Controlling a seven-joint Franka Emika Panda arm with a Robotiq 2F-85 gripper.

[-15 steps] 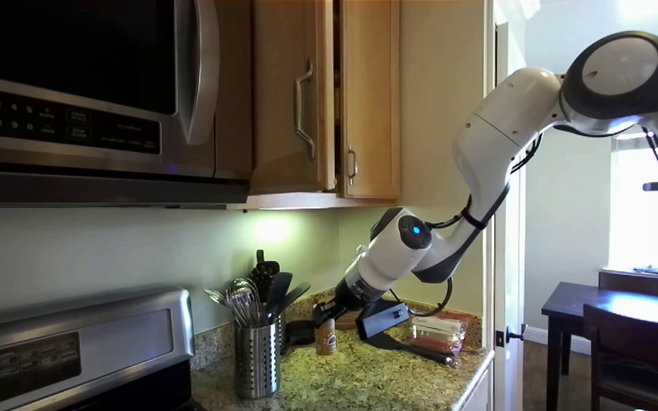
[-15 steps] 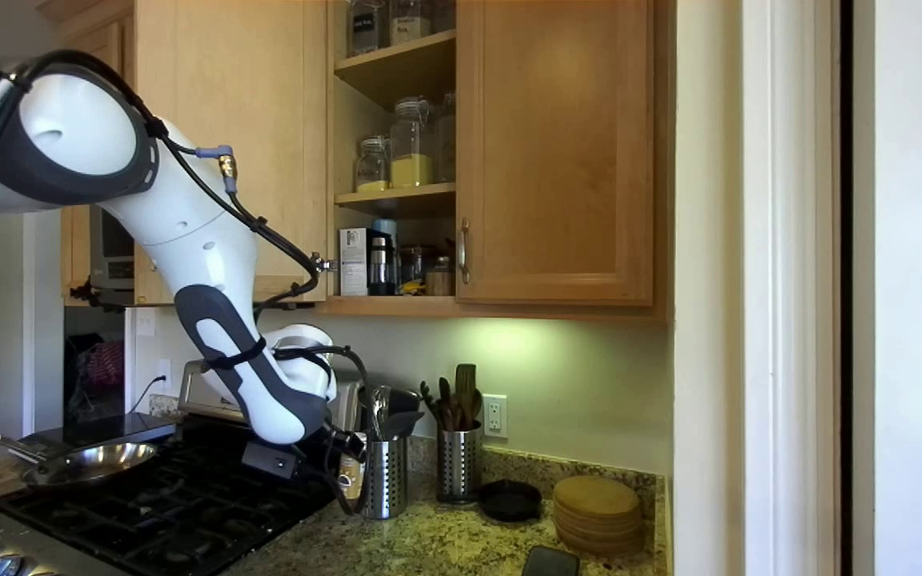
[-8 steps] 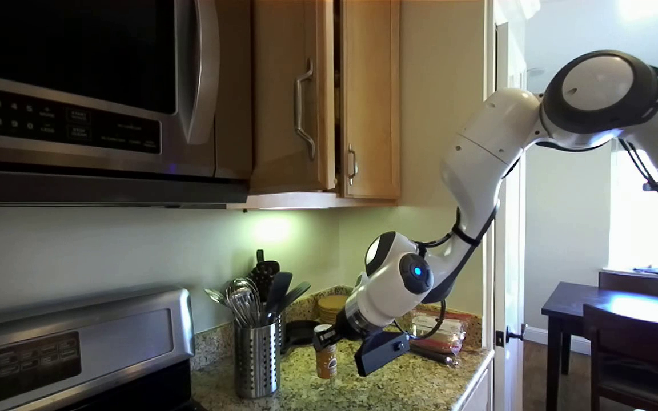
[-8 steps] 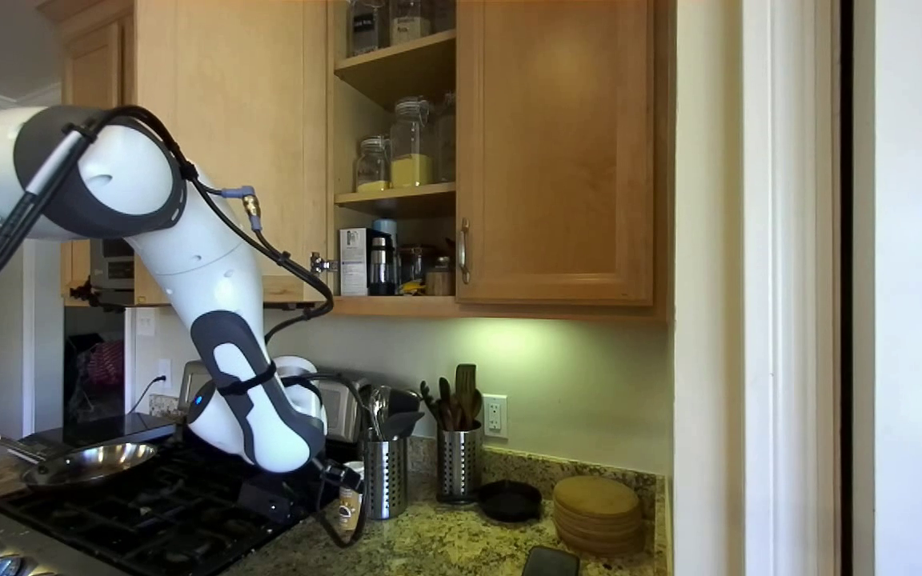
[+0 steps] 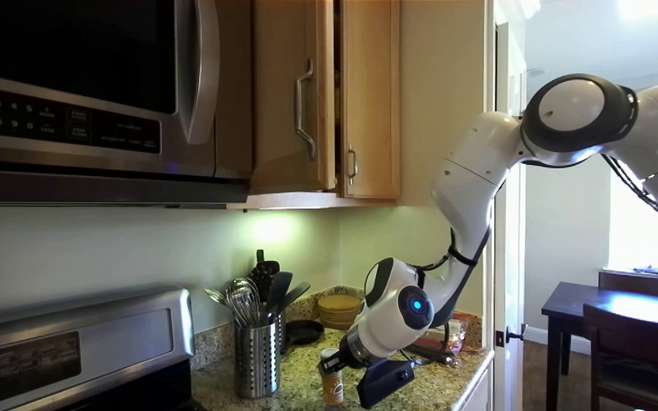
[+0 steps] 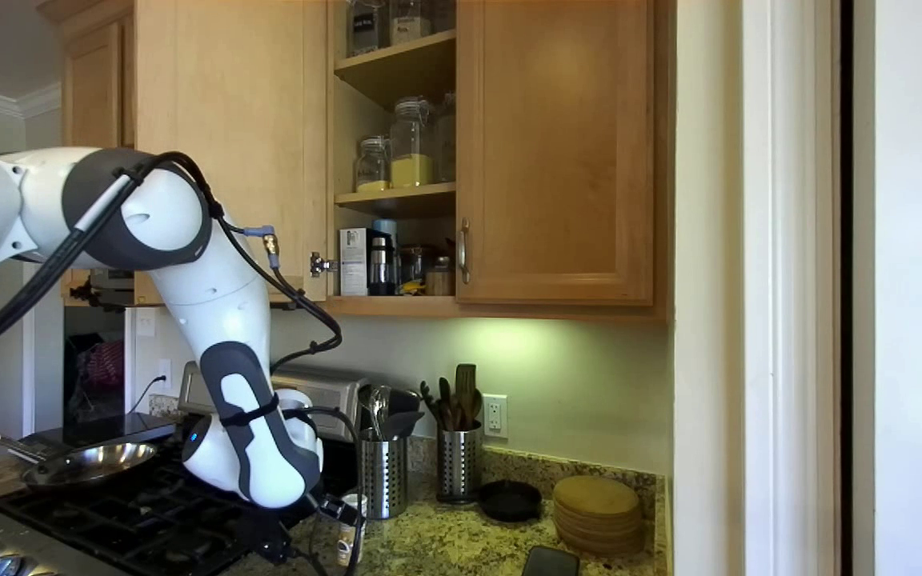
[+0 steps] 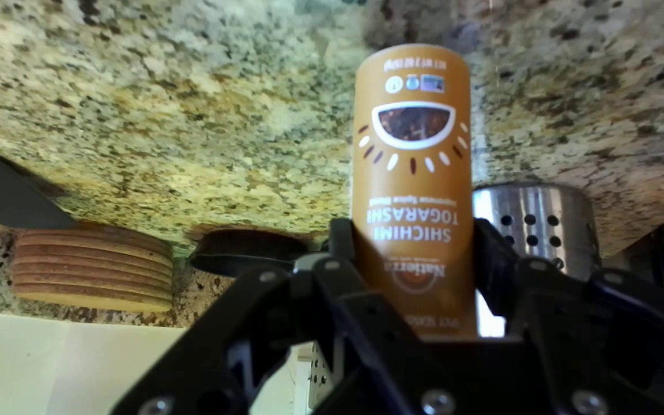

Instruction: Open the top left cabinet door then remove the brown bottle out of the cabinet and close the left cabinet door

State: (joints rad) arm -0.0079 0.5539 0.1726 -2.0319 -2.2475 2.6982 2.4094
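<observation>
My gripper [image 5: 329,364] is shut on the brown bottle [image 5: 333,389], an orange-brown cylinder with a pale cap. In the wrist view the fingers [image 7: 407,245] press on both sides of the bottle [image 7: 412,173]. The bottle is upright, low over the counter by the steel utensil holder [image 5: 257,359]; I cannot tell whether its base touches. The gripper [image 6: 341,509] and bottle [image 6: 346,546] also show beside the stove. The top left cabinet door [image 6: 237,120] stands wide open; its handle side shows in an exterior view [image 5: 280,114]. The cabinet [image 6: 393,306] shows its shelves.
The stove [image 6: 133,520] with a pan [image 6: 93,464] lies beside the arm. A second utensil holder [image 6: 459,464], a small black pan [image 6: 509,502] and a stack of round wooden boards [image 6: 597,512] stand on the counter. The microwave [image 5: 77,137] hangs above the stove. The right door [image 6: 557,152] is shut.
My gripper has moved down with the bottle in it, from higher over the counter to close above or at the counter top. The left cabinet door has not moved.
</observation>
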